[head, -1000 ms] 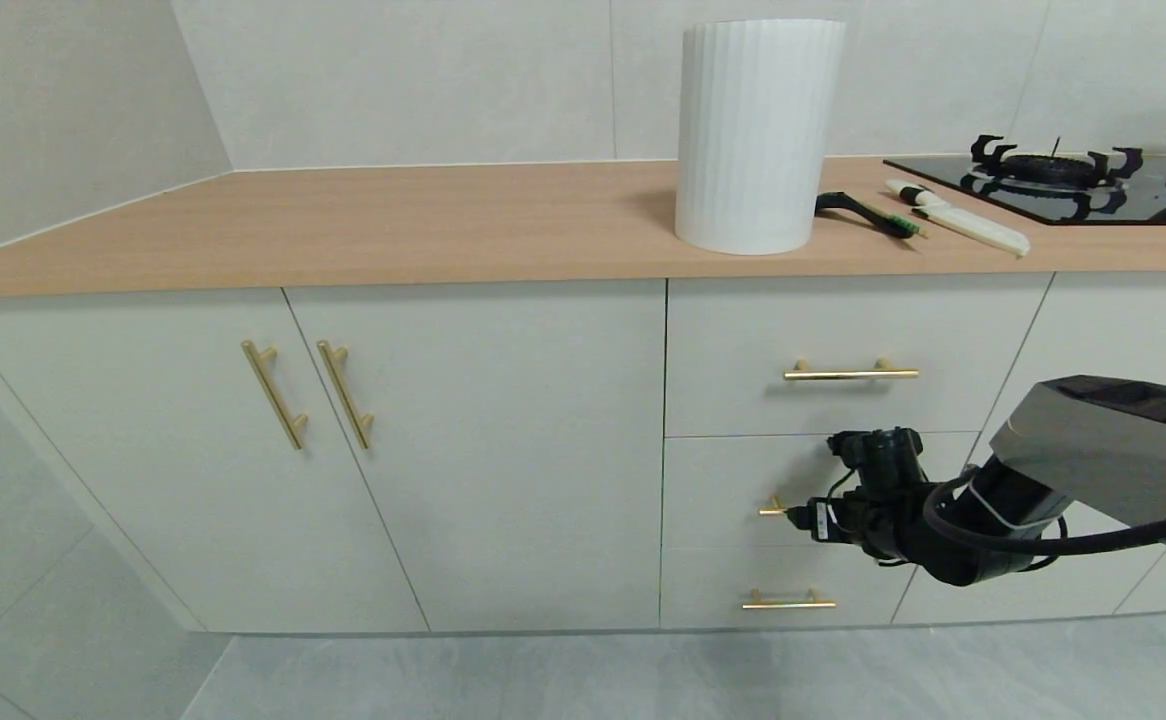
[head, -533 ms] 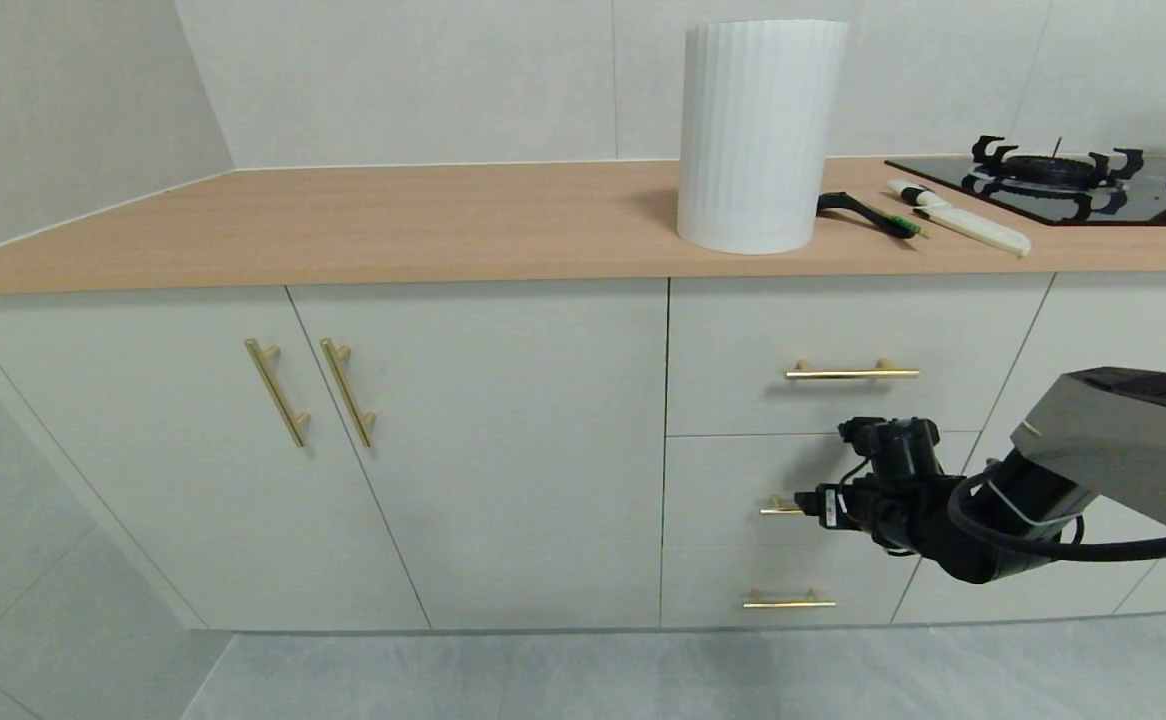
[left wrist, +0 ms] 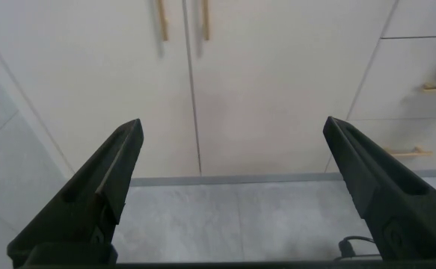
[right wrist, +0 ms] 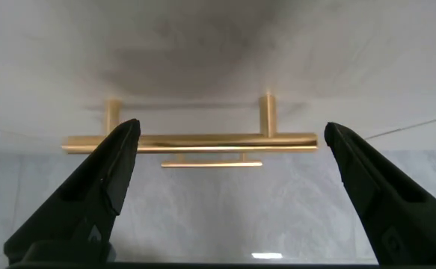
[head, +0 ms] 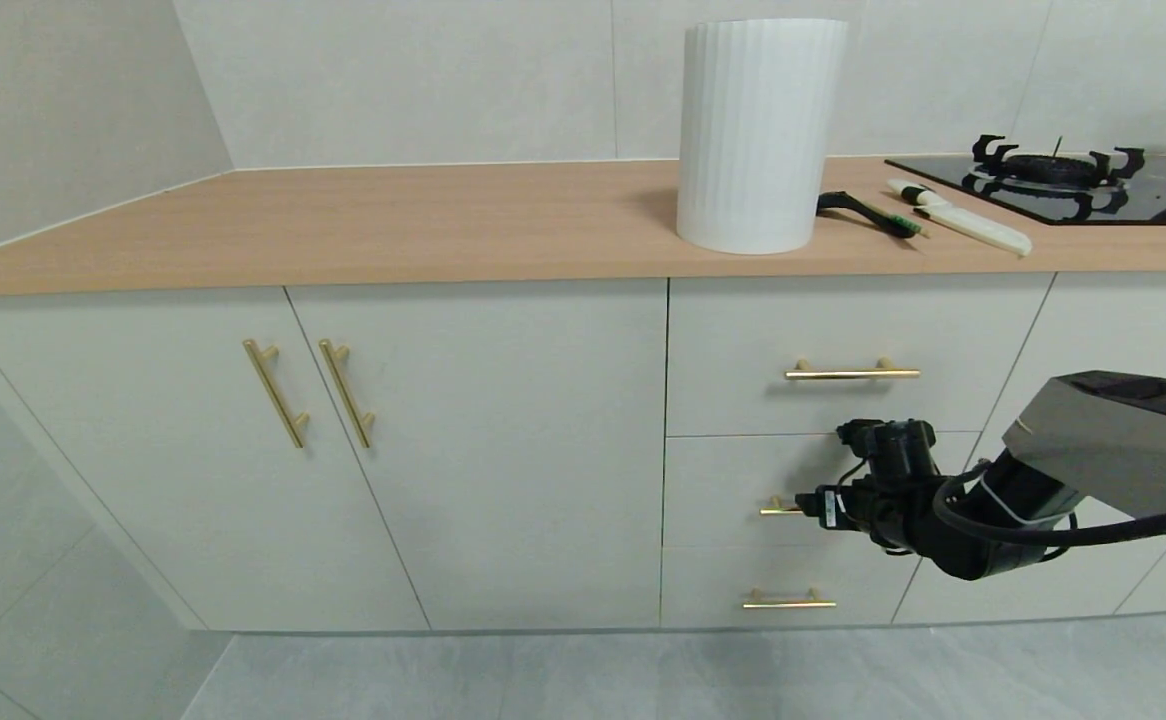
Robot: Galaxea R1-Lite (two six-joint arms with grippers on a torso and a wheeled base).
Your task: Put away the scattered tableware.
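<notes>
Brass bar of the middle drawer handle [right wrist: 191,141] lies level, straight ahead of the right gripper [right wrist: 230,131], whose wide-spread fingers line up along its length rather than across it, the forearm low and horizontal, while knife [head: 958,222] and black-handled utensil [head: 858,208] lie on the counter [head: 393,220] above.

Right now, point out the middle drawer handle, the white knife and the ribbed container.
middle drawer handle [right wrist: 191,141], right wrist view, bar's middle.
white knife [head: 983,232], head view, blade.
ribbed container [head: 755,140], head view, side wall.
</notes>
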